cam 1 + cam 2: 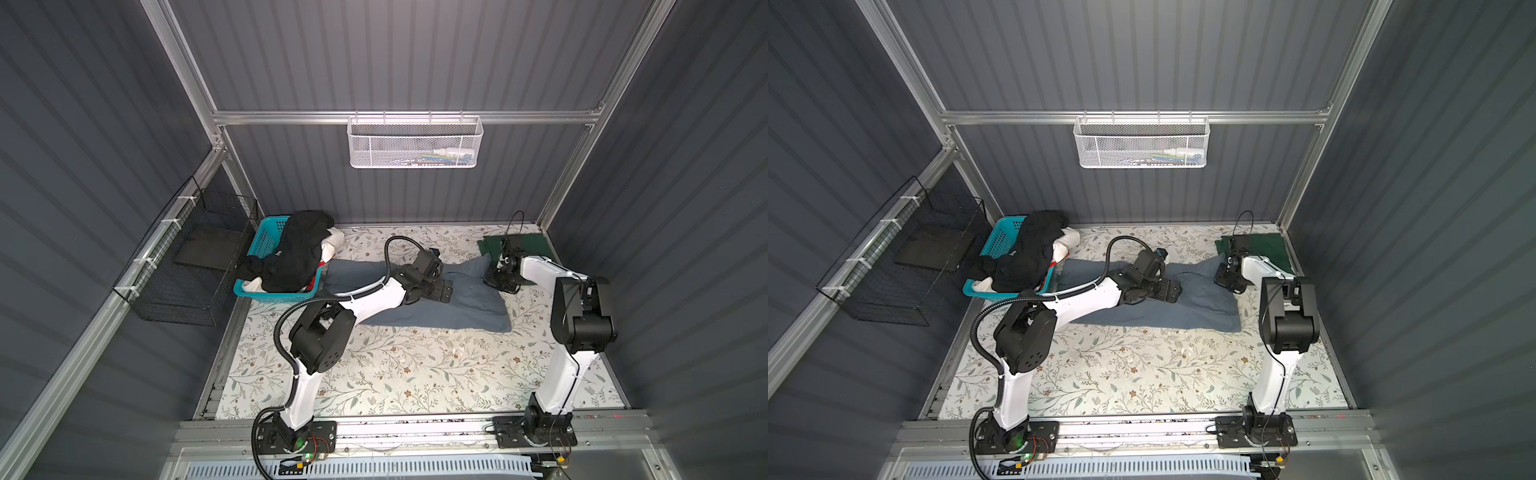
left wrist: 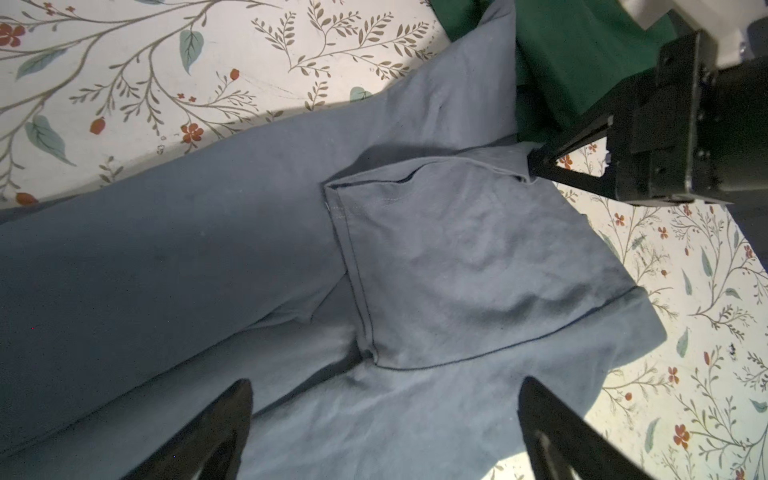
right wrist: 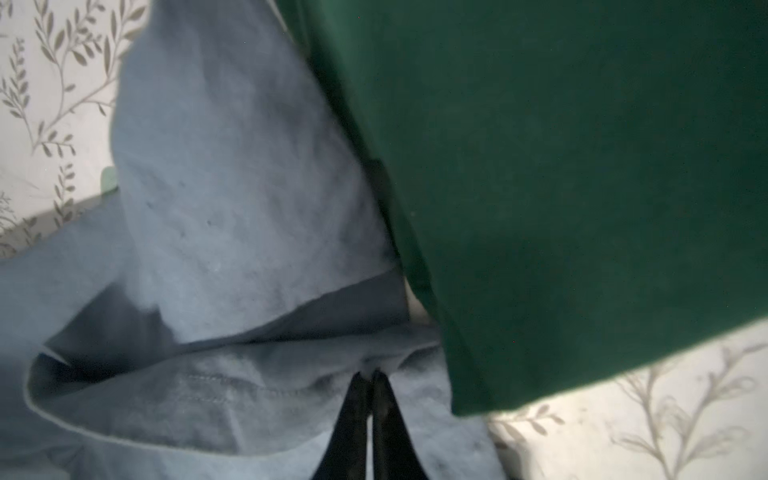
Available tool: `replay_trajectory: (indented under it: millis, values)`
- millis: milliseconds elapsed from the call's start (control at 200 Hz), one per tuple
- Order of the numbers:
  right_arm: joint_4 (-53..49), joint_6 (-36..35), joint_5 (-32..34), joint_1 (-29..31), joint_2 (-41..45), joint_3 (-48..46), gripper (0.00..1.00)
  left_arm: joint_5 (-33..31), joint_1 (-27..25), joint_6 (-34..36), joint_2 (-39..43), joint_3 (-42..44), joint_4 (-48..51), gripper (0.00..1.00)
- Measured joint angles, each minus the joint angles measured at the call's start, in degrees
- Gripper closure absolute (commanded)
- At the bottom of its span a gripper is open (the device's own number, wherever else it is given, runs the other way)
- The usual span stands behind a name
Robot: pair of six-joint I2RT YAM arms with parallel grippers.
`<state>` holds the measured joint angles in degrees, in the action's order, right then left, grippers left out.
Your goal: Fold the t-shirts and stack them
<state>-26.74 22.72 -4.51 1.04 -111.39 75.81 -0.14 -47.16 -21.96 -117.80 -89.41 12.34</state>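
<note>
My right gripper [image 3: 371, 375] pinches the slate blue-grey t-shirt [image 1: 457, 309] at an edge, fingers pressed together. The shirt lies flat, its long axis running from that pinch under the spread fingers of my left gripper [image 2: 386, 384].

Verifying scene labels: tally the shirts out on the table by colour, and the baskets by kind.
blue-grey shirt: 1
dark green shirt: 1
turquoise plastic basket: 1
white mesh basket: 1
black wire basket: 1
Total: 5
</note>
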Motion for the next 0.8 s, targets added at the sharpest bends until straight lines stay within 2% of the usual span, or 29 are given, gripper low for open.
replay_trajectory:
  millis: [445, 700, 715, 770, 800]
  values:
    - [-2.1, -0.5, 1.3, 0.0, -0.9, 2.8, 1.00, -0.5, 0.0, 0.0, 0.0, 0.0, 0.0, 0.00]
    - [-3.4, -1.3, 2.4, 0.0, -3.1, 10.1, 1.00, -1.4, 0.0, 0.0, 0.0, 0.1, 0.0, 0.00]
    - [-3.7, -1.4, 2.6, 0.0, -3.5, 10.8, 0.94, -1.4, 0.0, 0.0, 0.0, 0.1, 0.0, 0.00]
    - [-4.8, -1.9, 2.9, 0.0, -5.3, 13.4, 0.62, -1.4, 0.0, 0.0, 0.0, 0.1, 0.0, 0.00]
    - [-5.3, -2.2, 3.1, 0.0, -6.2, 14.7, 0.50, -1.6, 0.0, 0.0, 0.0, 0.2, 0.0, 0.00]
